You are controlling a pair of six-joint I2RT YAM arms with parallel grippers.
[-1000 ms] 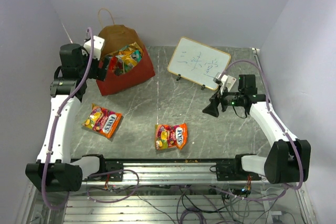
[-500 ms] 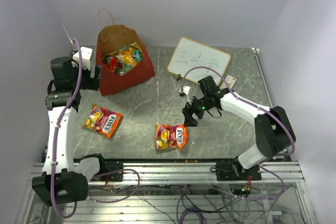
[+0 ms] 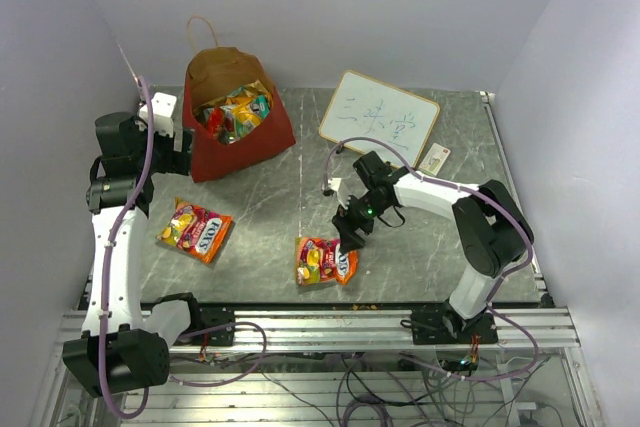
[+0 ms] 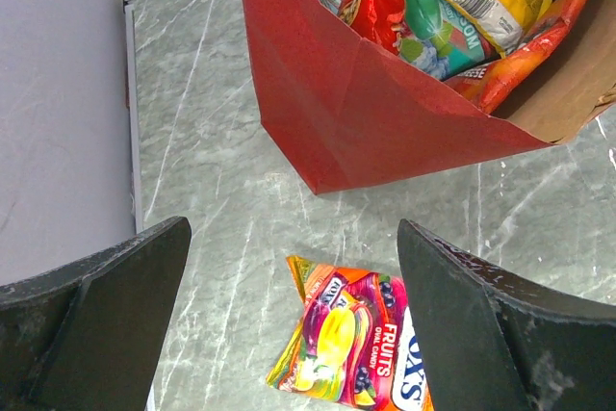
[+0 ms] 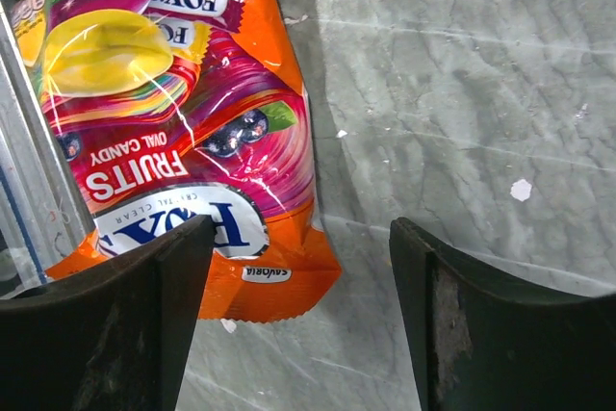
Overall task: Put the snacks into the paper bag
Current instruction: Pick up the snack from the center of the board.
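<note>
Reaching leftward, right arm stretched low toward 6 o'clock; right gripper (image 3: pixel 348 237) jaws apart, one over candy pack (image 3: pixel 325 259), one over bare bench (image 3: pixel 420 247). Left arm upright, elbow bent; left gripper (image 4: pixel 294 233) jaws wide apart, between snack-filled bag (image 3: pixel 250 147) at 11 o'clock and second pack (image 3: pixel 196 230) at 8 o'clock.

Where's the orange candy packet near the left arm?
Top view: the orange candy packet lies on the left side, in front of the red paper bag.
</note>
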